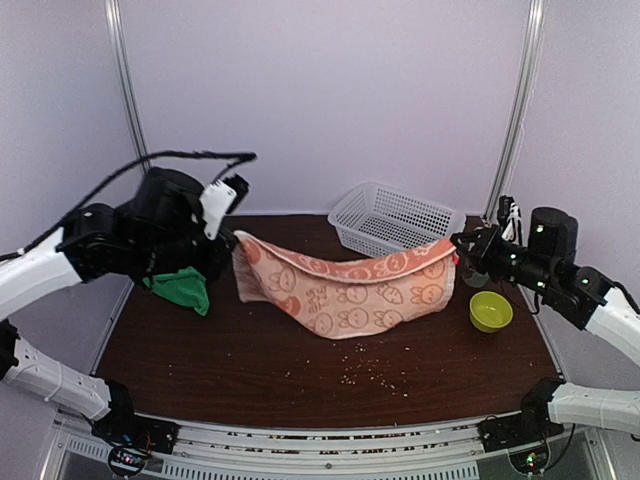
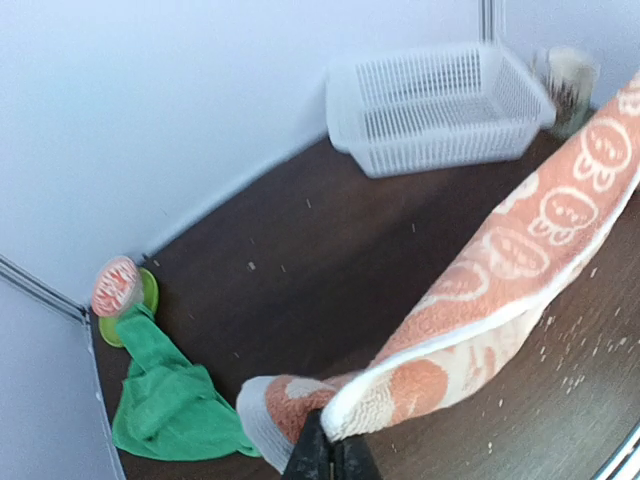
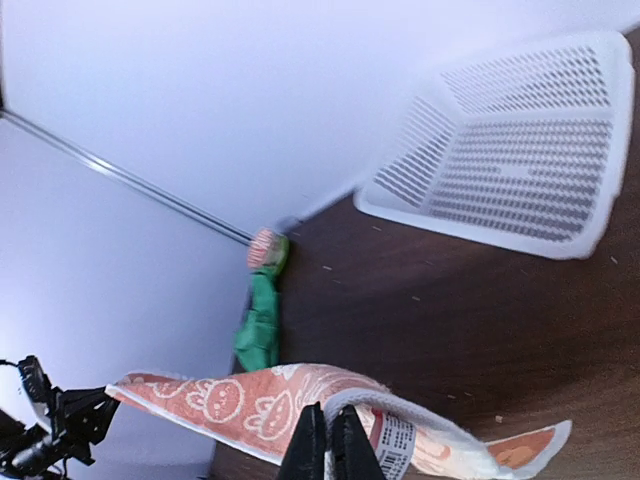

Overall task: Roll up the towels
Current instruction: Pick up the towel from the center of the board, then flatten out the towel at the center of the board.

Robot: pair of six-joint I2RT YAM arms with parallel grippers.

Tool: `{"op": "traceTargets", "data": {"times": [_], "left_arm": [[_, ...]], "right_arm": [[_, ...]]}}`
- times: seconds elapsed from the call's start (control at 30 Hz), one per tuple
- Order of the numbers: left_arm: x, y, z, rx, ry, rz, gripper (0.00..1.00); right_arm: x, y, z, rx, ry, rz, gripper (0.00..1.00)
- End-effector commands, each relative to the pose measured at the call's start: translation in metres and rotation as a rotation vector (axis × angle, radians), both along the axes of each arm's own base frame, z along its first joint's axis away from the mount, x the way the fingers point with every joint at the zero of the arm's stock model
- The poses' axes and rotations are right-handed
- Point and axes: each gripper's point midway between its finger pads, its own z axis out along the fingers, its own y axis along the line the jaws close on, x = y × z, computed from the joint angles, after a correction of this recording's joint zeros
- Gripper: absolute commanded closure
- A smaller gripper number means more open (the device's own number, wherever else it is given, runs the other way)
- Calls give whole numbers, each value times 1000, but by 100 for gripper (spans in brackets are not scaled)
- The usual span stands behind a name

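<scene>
The peach-orange bunny towel (image 1: 350,290) hangs stretched above the table between both grippers, its middle sagging toward the tabletop. My left gripper (image 1: 237,238) is shut on its left corner; the left wrist view shows the jaws (image 2: 330,455) pinching the white hem of the bunny towel (image 2: 520,270). My right gripper (image 1: 458,250) is shut on the right corner; in the right wrist view the jaws (image 3: 328,445) clamp the bunny towel (image 3: 230,400) by its label. The green towel (image 1: 182,287) lies crumpled at the table's left edge, partly hidden by the left arm, and shows in the left wrist view (image 2: 165,405) and right wrist view (image 3: 258,325).
A white mesh basket (image 1: 395,220) stands at the back, also in the wrist views (image 2: 440,105) (image 3: 520,170). A small green bowl (image 1: 490,311) sits at the right. A pink-topped object on a green dish (image 2: 120,290) lies in the back left corner. Crumbs (image 1: 370,370) dot the front.
</scene>
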Motion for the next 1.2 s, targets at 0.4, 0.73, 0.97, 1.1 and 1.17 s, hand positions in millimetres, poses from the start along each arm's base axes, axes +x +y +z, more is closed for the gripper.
{"op": "traceTargets", "data": {"times": [0.4,0.73,0.97,1.1,1.17], "left_arm": [[-42,-18,-128,-69,276,-48,100],[-49,-5,-139,-28,302,-18,37],[-85,6,-187,4,464,-54,38],[-120,-17,-201,39,516,-182,39],[-134,-26,-209,82,531,-217,41]], "right_arm": [[-56,-34,-97,-126,146,-17,100],[-49,-43,-102,-169,148,-70,100],[-46,-44,-105,-183,148,-78,100],[-45,-44,-111,-195,161,-77,100],[-45,-43,-112,-196,166,-72,100]]}}
